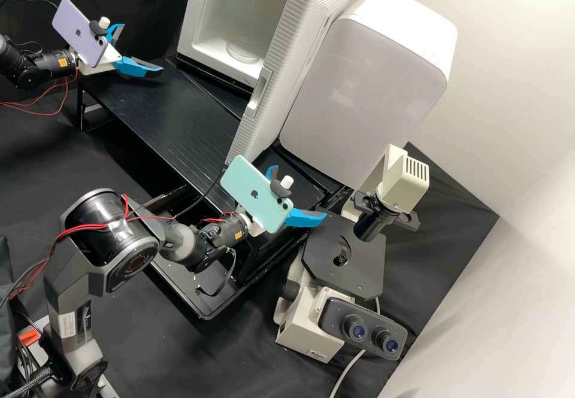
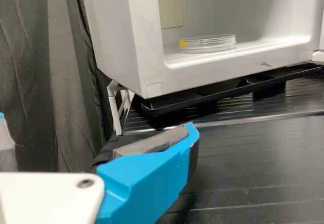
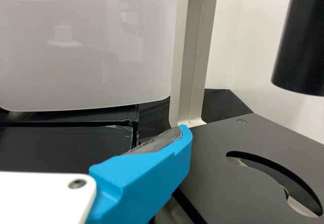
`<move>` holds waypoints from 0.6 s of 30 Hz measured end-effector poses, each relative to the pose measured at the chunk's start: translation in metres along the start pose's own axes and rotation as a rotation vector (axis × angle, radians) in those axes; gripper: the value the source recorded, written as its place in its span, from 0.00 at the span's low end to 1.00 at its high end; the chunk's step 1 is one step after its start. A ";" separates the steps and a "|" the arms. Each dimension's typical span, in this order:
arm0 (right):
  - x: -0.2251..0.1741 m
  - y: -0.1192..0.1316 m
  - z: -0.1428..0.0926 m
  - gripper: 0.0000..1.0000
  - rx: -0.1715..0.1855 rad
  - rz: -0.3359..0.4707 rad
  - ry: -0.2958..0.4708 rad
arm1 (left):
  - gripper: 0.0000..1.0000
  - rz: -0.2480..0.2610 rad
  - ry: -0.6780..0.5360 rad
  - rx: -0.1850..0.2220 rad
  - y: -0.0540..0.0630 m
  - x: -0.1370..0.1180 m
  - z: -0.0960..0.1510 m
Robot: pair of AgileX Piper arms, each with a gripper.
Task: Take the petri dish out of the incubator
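High view: the incubator (image 1: 206, 3) stood with its door (image 1: 287, 57) swung open, and the petri dish (image 1: 242, 49) lay flat on the chamber floor, near the front lip. My left gripper (image 1: 136, 48) hung out in front of the incubator, off to the side away from the door and well apart from the dish, fingers spread wide. My right gripper (image 1: 299, 193) sat by the door's free edge, also spread, holding nothing.

Left wrist view: the dish (image 2: 207, 43) sat inside the incubator, lid on, a yellow dot at its rim.

Right wrist view: one blue finger (image 3: 147, 178) lay near the microscope stage.

I judged the approach had barely begun; next the left gripper needed a level reach into the chamber.
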 end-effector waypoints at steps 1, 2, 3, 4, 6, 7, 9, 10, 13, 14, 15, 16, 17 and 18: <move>0.000 0.000 0.000 1.00 0.000 0.000 0.000 | 1.00 -0.002 -0.005 0.000 0.000 -0.001 0.001; 0.000 0.000 0.000 1.00 0.000 0.000 0.000 | 1.00 -0.003 -0.021 -0.001 0.000 -0.003 0.004; 0.000 0.000 0.000 1.00 0.000 0.000 0.000 | 1.00 -0.006 -0.040 -0.003 0.000 -0.005 0.008; 0.000 0.000 0.000 1.00 0.000 0.000 0.000 | 1.00 -0.004 -0.056 -0.001 0.000 -0.008 0.011; 0.000 0.000 0.000 1.00 0.000 0.000 0.000 | 1.00 -0.007 -0.101 0.009 0.001 -0.013 0.019; 0.000 0.000 0.000 1.00 0.000 0.000 0.000 | 1.00 -0.007 -0.136 0.011 0.001 -0.017 0.026; 0.000 0.000 0.000 1.00 0.000 0.000 0.000 | 1.00 -0.005 -0.168 0.015 0.003 -0.022 0.032; 0.000 0.000 0.000 1.00 0.000 0.000 0.000 | 1.00 -0.005 -0.195 0.017 0.003 -0.026 0.038; 0.000 0.000 0.000 1.00 0.000 0.000 0.000 | 1.00 -0.010 -0.256 0.029 0.002 -0.035 0.050; 0.000 0.000 0.000 1.00 0.000 0.000 0.000 | 1.00 -0.013 -0.277 0.028 0.002 -0.038 0.054; 0.000 0.000 0.000 1.00 0.000 0.000 0.000 | 1.00 -0.011 -0.293 0.032 0.002 -0.040 0.058; 0.000 0.000 0.000 1.00 0.000 0.000 0.000 | 1.00 -0.013 -0.315 0.037 0.002 -0.043 0.062; 0.000 0.000 0.000 1.00 0.000 0.000 0.000 | 1.00 -0.015 -0.338 0.044 0.001 -0.045 0.066; 0.000 0.000 0.000 1.00 0.000 0.000 0.000 | 1.00 -0.020 -0.354 0.050 0.000 -0.047 0.069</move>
